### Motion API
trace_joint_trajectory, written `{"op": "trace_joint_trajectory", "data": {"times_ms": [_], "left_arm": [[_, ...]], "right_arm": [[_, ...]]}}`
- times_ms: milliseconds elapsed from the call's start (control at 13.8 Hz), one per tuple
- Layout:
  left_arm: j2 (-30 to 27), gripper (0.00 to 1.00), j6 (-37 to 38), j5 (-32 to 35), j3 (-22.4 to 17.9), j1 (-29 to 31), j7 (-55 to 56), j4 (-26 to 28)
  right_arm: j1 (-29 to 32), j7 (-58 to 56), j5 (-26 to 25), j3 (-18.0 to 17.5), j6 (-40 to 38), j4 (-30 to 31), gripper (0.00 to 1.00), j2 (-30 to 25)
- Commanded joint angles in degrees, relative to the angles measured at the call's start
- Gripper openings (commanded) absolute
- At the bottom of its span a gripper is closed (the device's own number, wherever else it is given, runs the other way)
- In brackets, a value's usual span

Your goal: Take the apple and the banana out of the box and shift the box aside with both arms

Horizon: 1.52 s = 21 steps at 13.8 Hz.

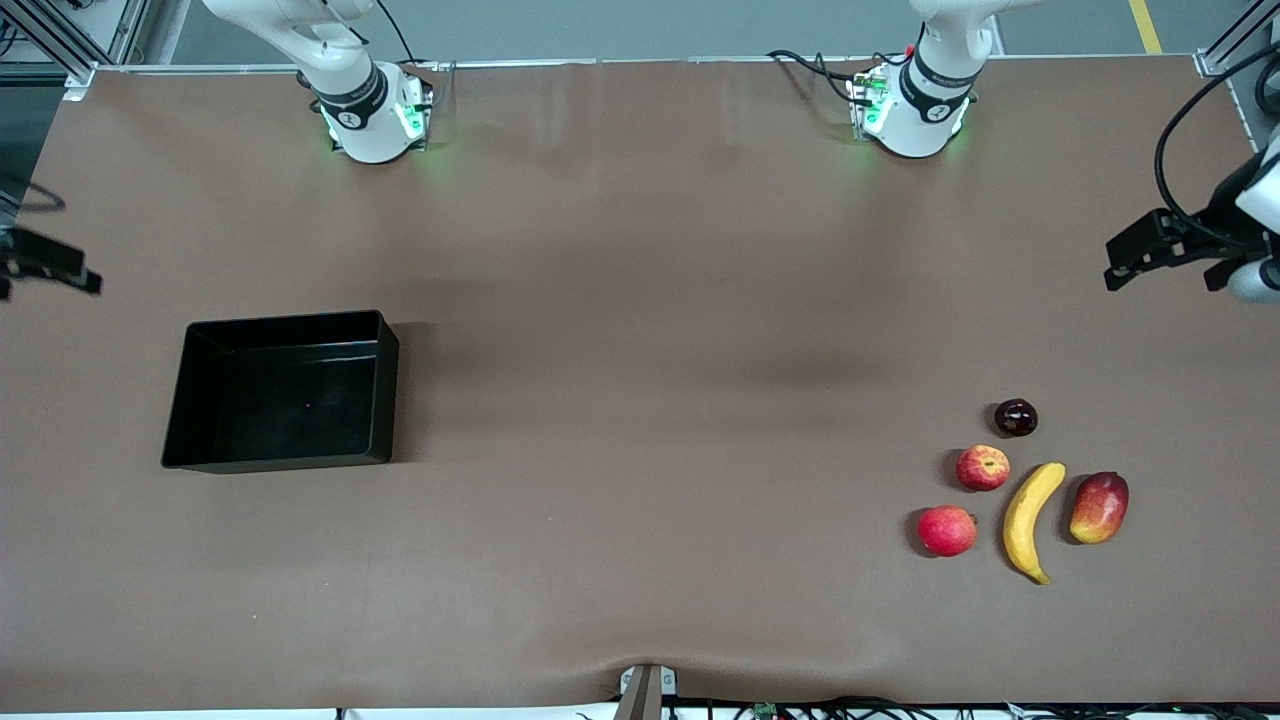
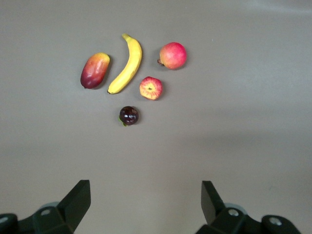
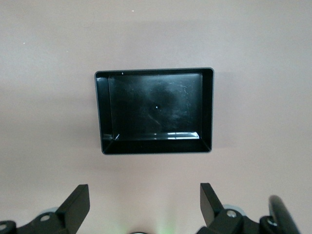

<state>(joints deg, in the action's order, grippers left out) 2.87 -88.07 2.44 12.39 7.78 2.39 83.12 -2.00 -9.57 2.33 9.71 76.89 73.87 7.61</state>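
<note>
The yellow banana (image 1: 1030,518) (image 2: 127,64) lies on the brown table toward the left arm's end. Beside it sits a small red apple (image 1: 983,467) (image 2: 150,88) with yellowish patches. The black box (image 1: 285,400) (image 3: 155,105) stands empty toward the right arm's end. My left gripper (image 1: 1165,262) (image 2: 145,200) hangs open and empty over the table edge at its own end, up from the fruits. At the other end, my right gripper (image 1: 50,268) (image 3: 145,202) is open too, holding nothing, apart from the box.
Three more fruits lie by the banana: a red-yellow mango (image 1: 1099,507) (image 2: 94,70), a round red fruit (image 1: 946,530) (image 2: 172,55) and a dark plum (image 1: 1015,417) (image 2: 129,115). Bare brown table lies between box and fruits.
</note>
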Motion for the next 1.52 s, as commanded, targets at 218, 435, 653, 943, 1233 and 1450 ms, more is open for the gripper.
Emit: {"op": "trace_joint_trajectory", "data": {"times_ms": [218, 435, 653, 943, 1233, 1450], "left_arm": [[-5.4, 1.0, 1.6, -2.1, -9.2, -9.7, 0.3, 4.9], [-7.2, 1.0, 1.4, -2.0, -7.7, -9.4, 0.3, 7.4], [-8.7, 1.0, 0.9, -2.0, -4.4, -7.6, 0.4, 8.2], [-8.0, 1.0, 1.0, -2.1, -4.9, -7.1, 0.1, 7.6], [-6.1, 1.0, 1.0, -1.3, -4.9, -6.7, -1.2, 4.6], [-6.1, 1.0, 1.2, -1.3, -5.9, -6.3, -1.2, 4.5]], "right_arm": [[0.1, 1.0, -2.5, 0.4, 1.2, 10.0, 1.0, -7.9], [-0.5, 0.6, -2.2, 0.0, 2.0, 9.7, 1.0, -7.7], [-2.3, -0.4, -4.9, 0.0, 1.2, 11.0, 1.0, -8.8], [1.9, -8.4, -4.7, 0.6, 1.8, 12.6, 1.0, -8.9], [2.2, -7.8, -4.9, 0.6, 1.7, 12.2, 1.0, -8.9], [1.9, -7.7, -4.0, 0.4, 1.6, 12.3, 1.0, -9.8]]}}
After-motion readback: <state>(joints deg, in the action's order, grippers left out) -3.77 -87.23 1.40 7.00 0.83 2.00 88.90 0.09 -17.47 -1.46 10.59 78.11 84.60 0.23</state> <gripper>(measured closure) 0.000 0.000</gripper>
